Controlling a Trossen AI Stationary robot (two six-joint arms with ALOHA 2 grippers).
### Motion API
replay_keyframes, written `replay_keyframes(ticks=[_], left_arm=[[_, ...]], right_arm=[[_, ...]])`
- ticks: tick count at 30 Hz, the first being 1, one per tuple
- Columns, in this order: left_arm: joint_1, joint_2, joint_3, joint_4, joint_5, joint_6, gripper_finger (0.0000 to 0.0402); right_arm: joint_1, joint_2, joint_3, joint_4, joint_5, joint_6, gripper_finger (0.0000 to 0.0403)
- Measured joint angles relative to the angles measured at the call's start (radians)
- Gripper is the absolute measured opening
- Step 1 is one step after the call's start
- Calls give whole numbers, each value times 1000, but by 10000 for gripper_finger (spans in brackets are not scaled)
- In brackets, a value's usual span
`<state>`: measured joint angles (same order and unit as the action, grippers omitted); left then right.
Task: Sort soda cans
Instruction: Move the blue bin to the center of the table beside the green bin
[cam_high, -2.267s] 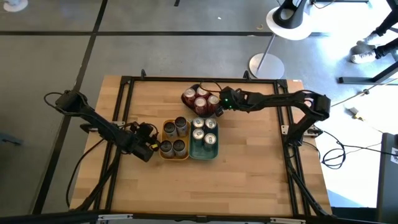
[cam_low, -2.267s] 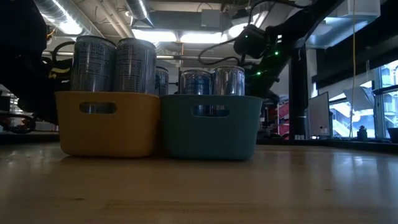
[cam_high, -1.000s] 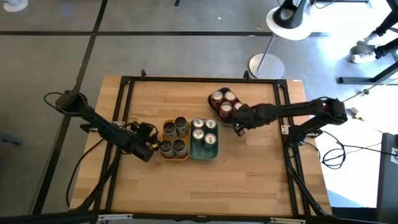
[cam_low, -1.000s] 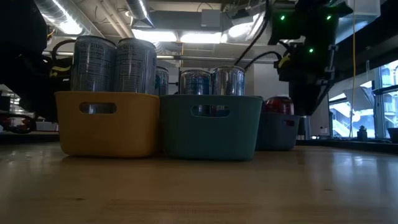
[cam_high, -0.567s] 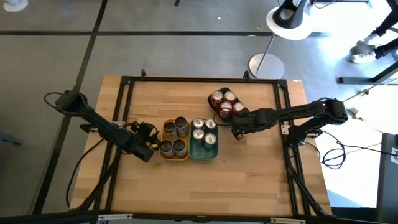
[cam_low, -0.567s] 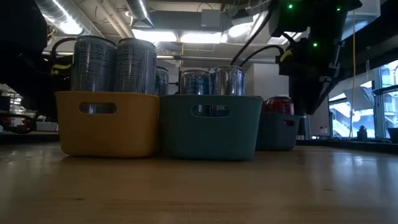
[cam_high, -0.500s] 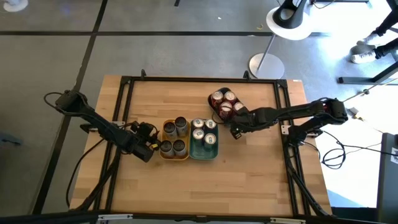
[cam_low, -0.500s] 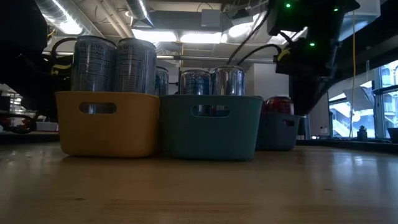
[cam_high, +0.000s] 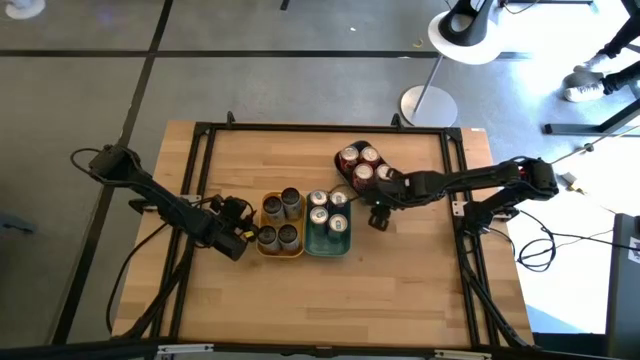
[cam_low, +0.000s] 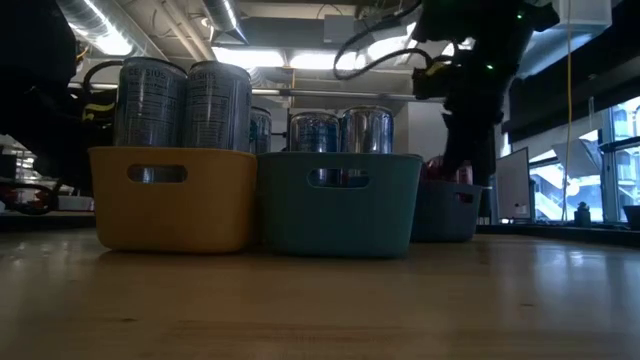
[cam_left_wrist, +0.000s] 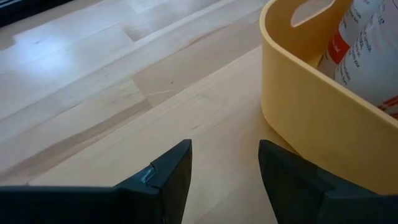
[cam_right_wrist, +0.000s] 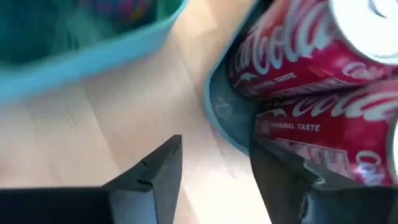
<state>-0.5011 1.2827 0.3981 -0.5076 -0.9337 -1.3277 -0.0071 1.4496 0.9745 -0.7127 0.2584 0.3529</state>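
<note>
Soda cans stand upright in three trays: pale ones in a yellow tray (cam_high: 266, 246), silvery ones in a teal tray (cam_high: 327, 246), red ones (cam_right_wrist: 292, 43) in a dark blue tray (cam_right_wrist: 219, 118) farther back to the right. My right gripper (cam_high: 378, 219) hovers open, pointing steeply down, just off the dark tray's near edge, between it and the teal tray (cam_right_wrist: 93, 46); nothing is between its fingers. My left gripper (cam_left_wrist: 225, 168) waits open, low over the wood beside the yellow tray's left wall (cam_left_wrist: 311, 106).
Black frame rails (cam_high: 200, 160) run along the table's left, right and far sides. The near half of the wooden top (cam_high: 330, 300) is bare wood. A white lamp base (cam_high: 428, 103) and a person's shoes (cam_high: 590, 85) lie on the floor beyond the far edge.
My right gripper has shifted a little toward the table's right and near edge, from the dark tray's near right corner toward the gap beside the teal tray, rolling about its own axis. The dark blue tray and its red cans have moved to the right.
</note>
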Motion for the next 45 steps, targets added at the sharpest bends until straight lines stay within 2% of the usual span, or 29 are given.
replay_keyframes(ticks=[3,6,9,12,15,19,24,30,33,40,45], left_arm=[[0,0,0,1,1,0,177],[0,0,0,6,2,-4,177],[0,0,0,17,3,-8,177],[0,0,0,33,3,-4,177],[0,0,0,33,3,-4,177],[0,0,0,33,3,-4,177],[0,0,0,33,3,-4,177],[0,0,0,29,2,16,177],[0,0,0,29,3,19,177],[0,0,0,28,3,20,177],[-1,0,0,27,3,20,177]], right_arm=[[0,3,0,-23,1,-180,190],[0,6,0,-45,47,-329,189],[0,6,0,-47,102,-428,187],[-3,7,-7,-42,108,-487,187],[-8,9,-39,-41,84,-492,186],[-8,9,-76,-14,118,-484,186],[-9,8,-108,37,73,-489,186],[-9,8,-139,69,74,-491,183],[-10,8,-139,76,64,-488,162],[-16,8,-140,99,72,-493,71],[-19,7,-140,113,41,-494,23]])
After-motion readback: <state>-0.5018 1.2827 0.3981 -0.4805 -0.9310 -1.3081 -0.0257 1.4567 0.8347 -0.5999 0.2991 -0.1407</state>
